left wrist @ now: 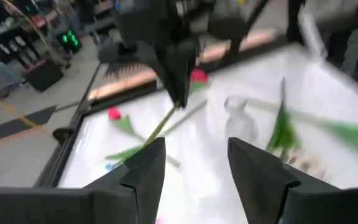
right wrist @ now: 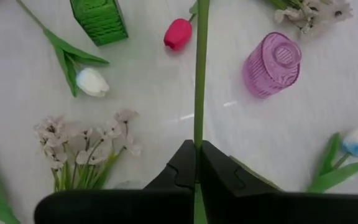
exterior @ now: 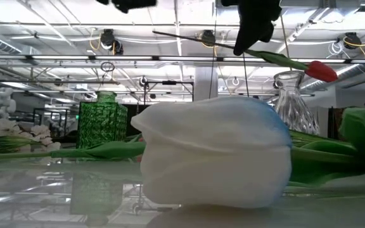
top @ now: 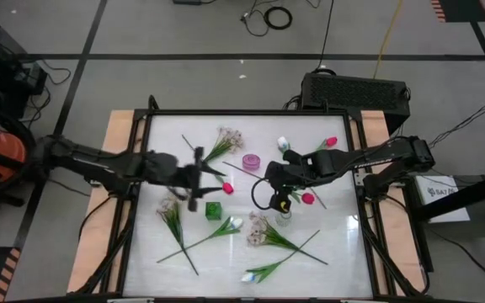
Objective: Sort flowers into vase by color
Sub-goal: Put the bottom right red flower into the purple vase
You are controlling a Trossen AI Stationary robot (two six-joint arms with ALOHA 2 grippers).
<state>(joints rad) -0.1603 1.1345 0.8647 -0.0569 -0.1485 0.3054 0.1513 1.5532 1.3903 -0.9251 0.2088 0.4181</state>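
Note:
My right gripper is over the table's middle, shut on a pink-red tulip's green stem. Its bloom hangs in the air to the right of the clear glass vase. My left gripper is open in the air left of centre and touches nothing. Another pink-red tulip lies between the green vase and the purple vase. White tulips and cream sprays lie flat on the table. My right gripper pinches the tulip's stem between its two fingers, partway along its length. The fingers come from above and lie across the stem. The flower is lifted clear and nearly level, with the bloom end dipping toward the table's right and the bare stem end reaching left.
A white, blue-tinged tulip lies at the near edge, close to the low camera. A third pink-red tulip lies at the far right. More cream sprays and leafy stems cover the near half. Wooden rails border the white top.

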